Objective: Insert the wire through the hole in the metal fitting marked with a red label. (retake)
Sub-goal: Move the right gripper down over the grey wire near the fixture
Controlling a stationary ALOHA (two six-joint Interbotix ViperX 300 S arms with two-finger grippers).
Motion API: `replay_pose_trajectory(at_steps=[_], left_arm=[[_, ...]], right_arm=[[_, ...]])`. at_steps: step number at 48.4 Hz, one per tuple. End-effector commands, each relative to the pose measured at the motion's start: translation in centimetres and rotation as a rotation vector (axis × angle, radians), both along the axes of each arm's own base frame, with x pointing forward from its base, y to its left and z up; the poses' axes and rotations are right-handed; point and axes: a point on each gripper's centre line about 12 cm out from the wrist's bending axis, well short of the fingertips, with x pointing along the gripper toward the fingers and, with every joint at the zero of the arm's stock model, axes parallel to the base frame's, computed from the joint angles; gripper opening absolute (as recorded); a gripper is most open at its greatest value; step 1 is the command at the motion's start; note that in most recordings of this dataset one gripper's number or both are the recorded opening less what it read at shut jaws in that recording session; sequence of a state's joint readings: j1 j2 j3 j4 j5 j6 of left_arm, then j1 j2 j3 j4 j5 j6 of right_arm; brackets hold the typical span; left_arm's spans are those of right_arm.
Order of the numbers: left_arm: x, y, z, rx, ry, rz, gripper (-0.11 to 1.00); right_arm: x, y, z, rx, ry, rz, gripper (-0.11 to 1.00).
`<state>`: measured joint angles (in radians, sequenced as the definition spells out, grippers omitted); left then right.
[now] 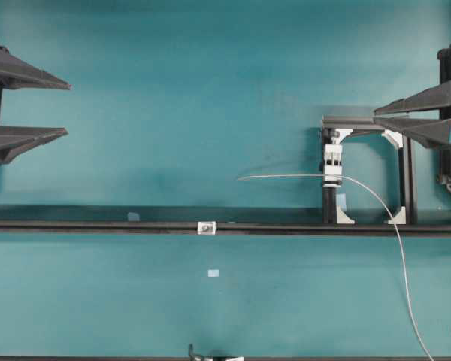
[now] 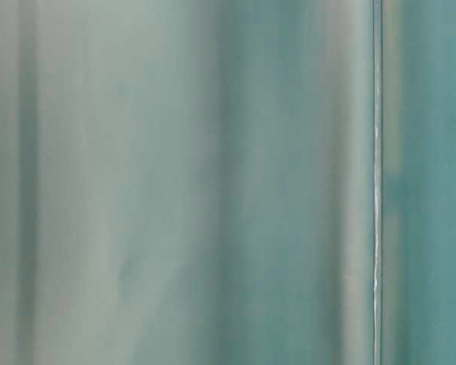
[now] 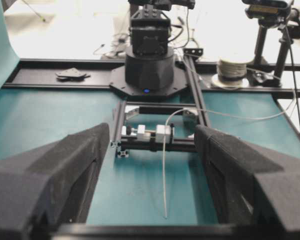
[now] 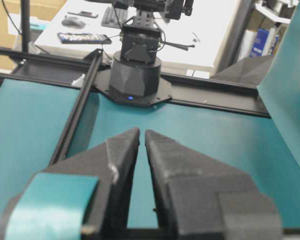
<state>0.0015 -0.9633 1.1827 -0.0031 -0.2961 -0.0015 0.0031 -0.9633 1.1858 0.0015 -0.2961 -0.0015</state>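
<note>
The wire is a thin pale strand held in a white clamp block. Its free end points left over the mat, and its other part curves down to the front right. The tiny silvery metal fitting sits on the black rail, with the hole showing as its dark centre. No red label shows. My left gripper hovers open at the far left, and in its wrist view the wire lies between the spread fingers, untouched. My right gripper is at the far right, fingers together but for a thin slit, holding nothing.
A black frame carries the clamp block at the right. Small pale tape patches lie on the mat. A wire spool stands behind the frame. The table-level view is a teal blur with one thin pale vertical line.
</note>
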Motion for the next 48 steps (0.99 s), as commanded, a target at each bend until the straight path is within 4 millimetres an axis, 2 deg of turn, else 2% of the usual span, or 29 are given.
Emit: replay_pose_trajectory(at_steps=[1,3,8,13,18,22,27,35,48], left_arm=[[0.2,-0.5,0.0,-0.044,-0.003,-0.024,0.24],[0.2,-0.7,0.0,-0.047,-0.001,-0.035,0.22],[0.3,-1.1,-0.2,-0.053,0.008,-0.055,0.02],[0.4,-1.2,-0.8,-0.049,0.028,-0.059,-0.07],[0.5,-1.2,-1.7,-0.046,0.053,-0.057,0.01],[0.7,-1.2,-2.5,-0.046,0.075,-0.056,0.15],[0.9,-1.2,-3.4,-0.045,0.086,-0.054,0.38],[1.1,-1.2,-4.8,-0.044,0.095,-0.050,0.40],[1.9,-1.2,-6.0,-0.042,0.147,-0.047,0.40]], right_arm=[[0.1,0.1,0.2,0.012,-0.006,0.004,0.24],[0.0,0.1,-0.1,0.017,0.000,0.004,0.22],[-0.1,0.1,-0.7,0.038,0.014,0.005,0.03],[-0.1,0.1,-1.3,0.067,0.031,0.007,0.00],[-0.1,0.1,-2.0,0.096,0.053,0.009,0.01],[0.0,0.1,-2.6,0.113,0.071,0.007,0.01],[0.4,0.1,-3.4,0.121,0.094,0.006,0.15],[1.6,0.1,-4.9,0.120,0.161,0.003,0.60],[4.1,0.1,-6.6,0.178,0.281,-0.011,0.61]])
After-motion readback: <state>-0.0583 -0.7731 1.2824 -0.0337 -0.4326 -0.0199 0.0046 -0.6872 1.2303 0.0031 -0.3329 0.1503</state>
